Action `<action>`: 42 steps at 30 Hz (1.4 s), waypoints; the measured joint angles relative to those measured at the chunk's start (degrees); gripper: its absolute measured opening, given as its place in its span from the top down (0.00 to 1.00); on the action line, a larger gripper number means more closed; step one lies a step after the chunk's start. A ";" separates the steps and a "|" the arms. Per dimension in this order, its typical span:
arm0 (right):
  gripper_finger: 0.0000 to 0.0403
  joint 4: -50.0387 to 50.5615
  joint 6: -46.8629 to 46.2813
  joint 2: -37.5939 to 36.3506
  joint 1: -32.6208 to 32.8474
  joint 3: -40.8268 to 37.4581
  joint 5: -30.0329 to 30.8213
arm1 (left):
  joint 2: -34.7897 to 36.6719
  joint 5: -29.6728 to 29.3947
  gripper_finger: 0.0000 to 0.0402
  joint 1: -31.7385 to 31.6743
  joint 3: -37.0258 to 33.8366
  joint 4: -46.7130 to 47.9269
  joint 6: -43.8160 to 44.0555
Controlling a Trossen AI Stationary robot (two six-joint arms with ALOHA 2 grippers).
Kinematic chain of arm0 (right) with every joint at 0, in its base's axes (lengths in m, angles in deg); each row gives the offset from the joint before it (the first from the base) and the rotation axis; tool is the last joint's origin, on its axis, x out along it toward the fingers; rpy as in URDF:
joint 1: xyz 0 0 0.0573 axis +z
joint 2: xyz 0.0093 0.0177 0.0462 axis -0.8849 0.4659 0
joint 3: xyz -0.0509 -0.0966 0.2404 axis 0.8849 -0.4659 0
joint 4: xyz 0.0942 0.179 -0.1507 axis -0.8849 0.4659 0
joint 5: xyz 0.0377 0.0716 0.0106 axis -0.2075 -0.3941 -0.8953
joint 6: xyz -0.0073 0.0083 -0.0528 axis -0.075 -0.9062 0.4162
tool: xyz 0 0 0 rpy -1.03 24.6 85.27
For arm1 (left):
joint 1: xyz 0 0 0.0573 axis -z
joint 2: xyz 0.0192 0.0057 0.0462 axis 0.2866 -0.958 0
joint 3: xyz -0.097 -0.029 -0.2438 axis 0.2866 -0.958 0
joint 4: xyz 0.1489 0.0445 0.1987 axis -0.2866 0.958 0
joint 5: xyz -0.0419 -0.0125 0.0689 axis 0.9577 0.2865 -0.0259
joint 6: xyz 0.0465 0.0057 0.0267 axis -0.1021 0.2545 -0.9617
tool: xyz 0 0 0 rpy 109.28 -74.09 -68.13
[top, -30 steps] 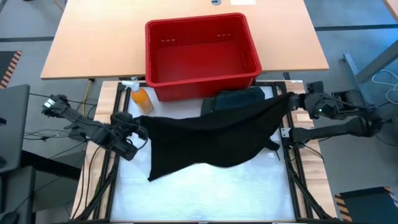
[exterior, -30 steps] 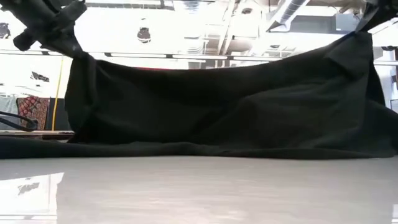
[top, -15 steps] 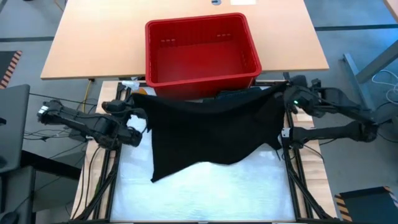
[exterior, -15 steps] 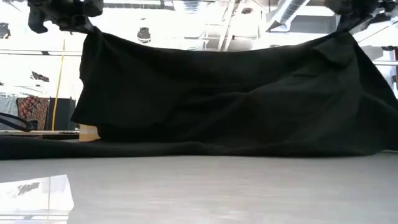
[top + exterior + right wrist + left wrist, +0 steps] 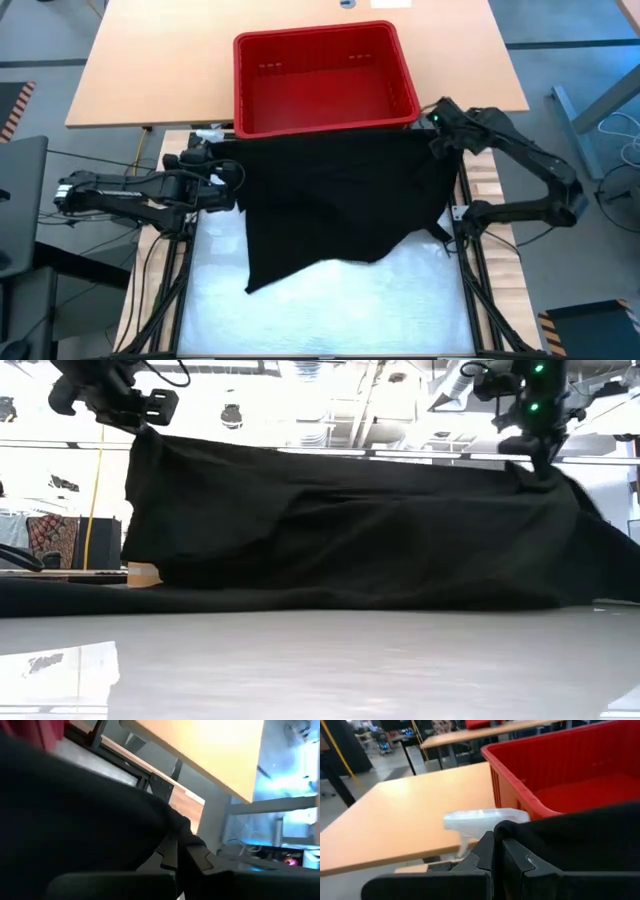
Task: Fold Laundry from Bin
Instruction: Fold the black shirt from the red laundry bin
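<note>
both arms reach inward, left hand (image 5: 228, 177) and right hand (image 5: 437, 137) clamped tight.

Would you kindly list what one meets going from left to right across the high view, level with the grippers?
Left gripper → black garment → right gripper, both grippers shut on the garment's upper corners.

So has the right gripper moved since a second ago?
Yes. In the high view the right gripper, shut on the black garment, has moved up the picture and leftward, from beside the table's edge to the red bin's near right corner.
</note>
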 joint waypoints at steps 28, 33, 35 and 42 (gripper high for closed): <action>0.50 13.87 -11.67 0.82 0.19 2.75 -3.42 | -9.44 16.94 1.00 -2.85 -0.04 -23.45 -28.21; 0.49 10.64 -7.72 0.93 -1.86 2.75 -11.85 | -10.24 18.39 1.00 -2.85 -0.04 -23.43 -28.37; 0.47 10.14 -7.44 1.40 -2.52 2.75 -11.95 | -10.41 18.74 1.00 -2.85 -0.04 -23.66 -28.39; 0.41 9.45 -9.66 0.61 -1.60 3.04 -18.48 | -12.33 23.41 1.00 -3.12 0.00 -24.80 -28.43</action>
